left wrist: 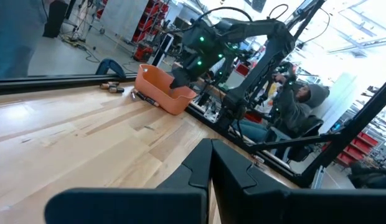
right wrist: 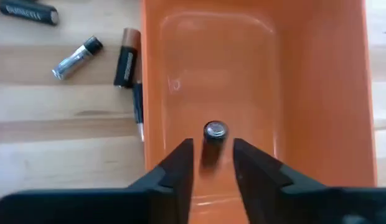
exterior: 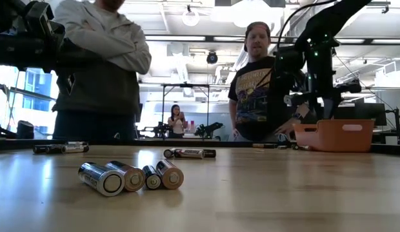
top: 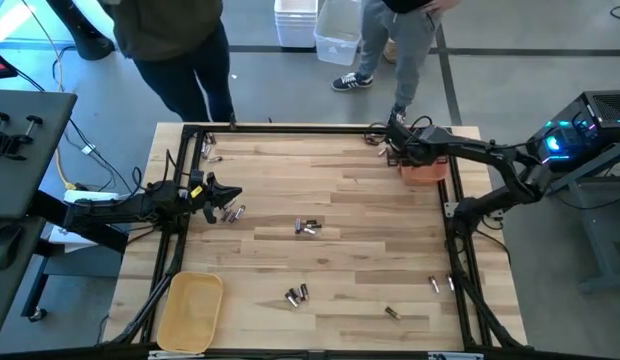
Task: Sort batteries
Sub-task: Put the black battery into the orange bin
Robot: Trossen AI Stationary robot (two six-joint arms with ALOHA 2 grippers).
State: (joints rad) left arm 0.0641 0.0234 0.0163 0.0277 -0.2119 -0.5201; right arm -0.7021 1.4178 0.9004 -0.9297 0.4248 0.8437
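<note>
right gripper (right wrist: 211,163) over orange tray (right wrist: 317,93), fingers parted, battery (right wrist: 213,134) between, dropping.

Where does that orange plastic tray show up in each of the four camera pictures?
High view: the orange oblong plastic tray sits at the table's far right corner, under the right gripper.
Low view: far right.
Left wrist view: upper centre-left.
Right wrist view: fills the centre.
Shared landmark: the right gripper.

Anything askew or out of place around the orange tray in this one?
Yes: several batteries lie loose on the table against the orange tray's outer wall, not in it. Over the tray, one battery is dropping from between the right gripper's parted fingers.
</note>
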